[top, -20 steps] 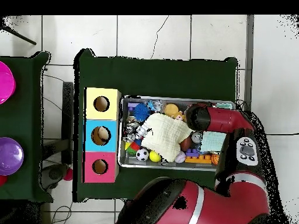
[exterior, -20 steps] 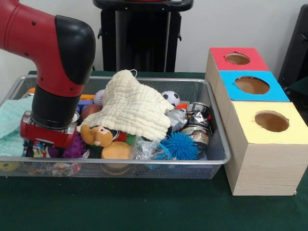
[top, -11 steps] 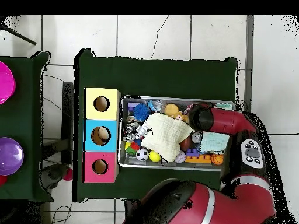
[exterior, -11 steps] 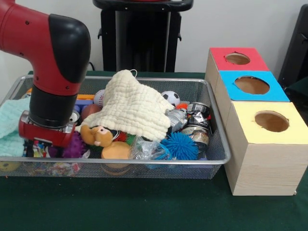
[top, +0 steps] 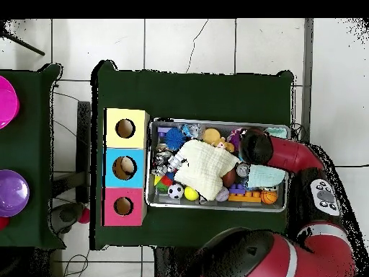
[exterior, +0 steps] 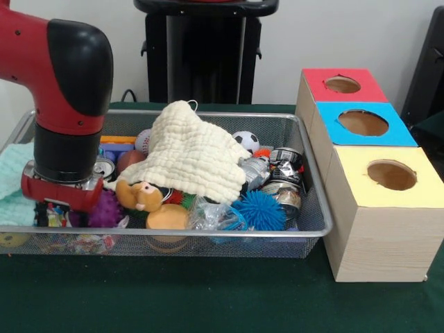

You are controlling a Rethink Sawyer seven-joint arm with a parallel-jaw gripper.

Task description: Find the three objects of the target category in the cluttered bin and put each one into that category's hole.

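The pincer [exterior: 54,216] sat low among clutter at one end of the bin [exterior: 316,201]; whether it was apart or together could not be told. The targets were unclear, perhaps under the cloth [exterior: 194,156]. Lifting blind risked snagging neighbouring toys.
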